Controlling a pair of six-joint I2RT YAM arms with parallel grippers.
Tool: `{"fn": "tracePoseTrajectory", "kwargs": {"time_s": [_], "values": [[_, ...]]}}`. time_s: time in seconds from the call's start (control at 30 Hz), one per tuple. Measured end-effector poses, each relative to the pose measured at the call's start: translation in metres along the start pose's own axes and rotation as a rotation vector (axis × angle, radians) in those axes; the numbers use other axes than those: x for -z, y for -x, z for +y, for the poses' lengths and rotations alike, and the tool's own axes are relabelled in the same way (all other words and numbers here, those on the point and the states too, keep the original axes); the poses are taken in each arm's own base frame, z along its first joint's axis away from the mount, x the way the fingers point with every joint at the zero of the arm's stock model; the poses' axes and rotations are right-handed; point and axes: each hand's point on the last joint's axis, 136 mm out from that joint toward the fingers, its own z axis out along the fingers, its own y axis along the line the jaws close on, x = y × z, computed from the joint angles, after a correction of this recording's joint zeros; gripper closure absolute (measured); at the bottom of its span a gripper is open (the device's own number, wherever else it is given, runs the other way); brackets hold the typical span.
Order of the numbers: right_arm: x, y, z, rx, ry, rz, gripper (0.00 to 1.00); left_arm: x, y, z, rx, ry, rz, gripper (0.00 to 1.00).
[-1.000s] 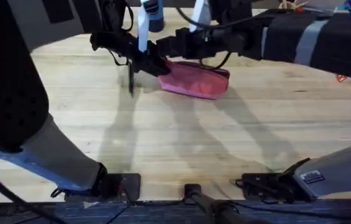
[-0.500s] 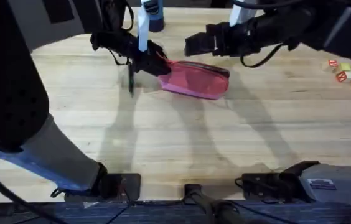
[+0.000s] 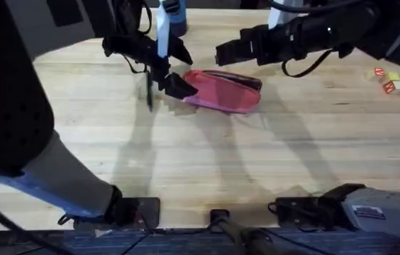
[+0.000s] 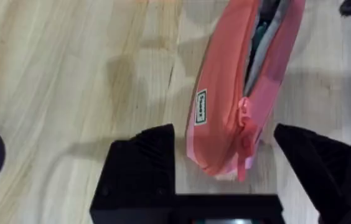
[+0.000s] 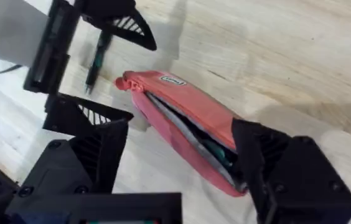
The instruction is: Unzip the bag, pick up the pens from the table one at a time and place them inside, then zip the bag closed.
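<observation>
The bag (image 3: pixel 223 91) lies on the tabletop (image 3: pixel 257 163), zip already open w/ pens visible inside. One pen (image 3: pixel 148 91) is left beside it. Left hand (image 3: pixel 174 68) is wide open at bag's end, holding nothing; right hand (image 3: pixel 227 54) is open, empty. Zipping is not yet done.

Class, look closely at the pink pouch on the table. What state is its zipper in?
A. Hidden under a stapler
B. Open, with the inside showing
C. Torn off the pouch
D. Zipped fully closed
B: the bag gapes along its top, and its grey lining and contents show through the opening in both wrist views, with the zipper pull drawn to one end.
</observation>
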Motion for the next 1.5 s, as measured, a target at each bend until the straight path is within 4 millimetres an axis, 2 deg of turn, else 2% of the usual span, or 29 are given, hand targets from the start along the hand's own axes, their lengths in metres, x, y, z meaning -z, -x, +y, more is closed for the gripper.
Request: {"fn": "tracePoseTrajectory", "kwargs": {"time_s": [0.1,0.2,0.3,0.47,0.6,0.63,0.9,1.07,1.3,1.37,1.43,1.5], "values": [[0.002,-0.009,-0.001,0.004,-0.008,0.039,0.005,0.012,0.009,0.0,-0.02,0.03,-0.009,0.006],[0.007,-0.014,-0.001,0.026,-0.015,0.076,0.005,0.038,0.02,-0.002,-0.04,0.089,-0.006,0.007],[0.014,-0.01,0.002,0.057,-0.014,0.084,0.005,0.063,0.029,-0.011,-0.049,0.14,0.011,0.007],[0.032,0.008,0.01,0.123,-0.01,0.056,0.005,0.092,0.039,-0.04,-0.04,0.169,0.064,0.007],[0.045,0.012,0.015,0.173,-0.009,0.069,0.005,0.106,0.041,-0.063,-0.029,0.176,0.102,0.007],[0.054,0.014,0.018,0.211,-0.008,0.079,0.005,0.114,0.043,-0.076,-0.028,0.185,0.12,0.007],[0.064,0.023,0.021,0.341,-0.008,0.06,0.005,0.127,0.051,-0.086,-0.067,0.23,0.12,0.007],[0.064,0.023,0.02,0.446,-0.008,0.061,0.005,0.128,0.052,-0.087,-0.07,0.234,0.121,0.007],[0.064,0.023,0.021,0.499,-0.007,0.062,0.005,0.128,0.052,-0.087,-0.07,0.234,0.121,0.007],[0.064,0.023,0.02,0.518,-0.006,0.062,0.096,0.128,0.052,-0.087,-0.069,0.234,0.121,0.007],[0.064,0.023,0.02,0.537,-0.005,0.063,0.338,0.128,0.052,-0.087,-0.07,0.234,0.121,0.007],[0.064,0.023,0.02,0.571,-0.004,0.063,0.643,0.128,0.052,-0.087,-0.07,0.234,0.121,0.007]]}}
